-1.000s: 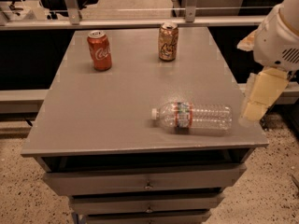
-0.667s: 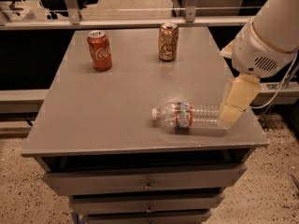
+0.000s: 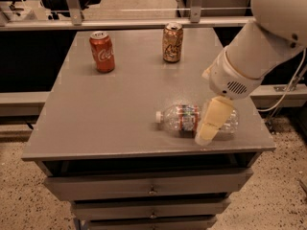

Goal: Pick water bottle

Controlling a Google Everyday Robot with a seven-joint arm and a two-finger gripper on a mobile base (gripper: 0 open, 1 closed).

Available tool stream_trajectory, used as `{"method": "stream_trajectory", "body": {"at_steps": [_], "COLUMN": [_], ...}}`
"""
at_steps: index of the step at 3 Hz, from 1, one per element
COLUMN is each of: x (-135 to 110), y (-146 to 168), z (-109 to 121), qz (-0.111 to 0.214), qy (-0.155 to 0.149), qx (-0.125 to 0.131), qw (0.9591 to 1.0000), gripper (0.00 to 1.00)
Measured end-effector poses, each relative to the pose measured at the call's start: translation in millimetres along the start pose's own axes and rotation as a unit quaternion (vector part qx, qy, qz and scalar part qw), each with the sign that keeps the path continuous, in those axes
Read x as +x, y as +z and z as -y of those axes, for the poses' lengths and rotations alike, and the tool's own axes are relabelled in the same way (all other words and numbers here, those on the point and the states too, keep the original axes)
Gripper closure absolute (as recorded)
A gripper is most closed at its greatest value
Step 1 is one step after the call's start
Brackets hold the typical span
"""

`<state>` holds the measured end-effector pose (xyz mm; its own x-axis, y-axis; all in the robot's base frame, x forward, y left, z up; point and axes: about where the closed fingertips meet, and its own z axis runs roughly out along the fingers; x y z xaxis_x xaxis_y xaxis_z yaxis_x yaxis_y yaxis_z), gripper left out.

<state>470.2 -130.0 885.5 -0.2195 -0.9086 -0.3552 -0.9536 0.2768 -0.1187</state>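
A grey cabinet top (image 3: 120, 109) is noted beneath the gripper (image 3: 207, 132). The white arm (image 3: 259, 47) extends from upper right. The gripper overlaps the water bottle (image 3: 180, 119), which lies on its side, cap pointing left of the gripper. Whether the gripper is open or closed cannot be determined. The red cola can (image 3: 102, 51) and tan-gold can (image 3: 172, 42) stand well behind it.

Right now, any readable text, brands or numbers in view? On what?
Nothing reads clearly.
On the red can: white script, too blurred to read.
On the tan-gold can: markings, unreadable.
On the water bottle: label band, unreadable.
On the gripper, at the bottle's base end: no text seen.
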Motion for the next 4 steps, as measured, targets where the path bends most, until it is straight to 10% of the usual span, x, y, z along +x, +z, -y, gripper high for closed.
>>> {"method": "stream_trajectory", "body": {"at_steps": [1, 4], "x": [0.8, -11.7], "y": [27.7, 51.8], "z": [-5.0, -1.0], "qz": [0.011, 0.046], "qy": [0.001, 0.015], "qx": [-0.005, -0.001], "qw": [0.9999, 0.9988], "gripper": [0.0, 0.63]}}
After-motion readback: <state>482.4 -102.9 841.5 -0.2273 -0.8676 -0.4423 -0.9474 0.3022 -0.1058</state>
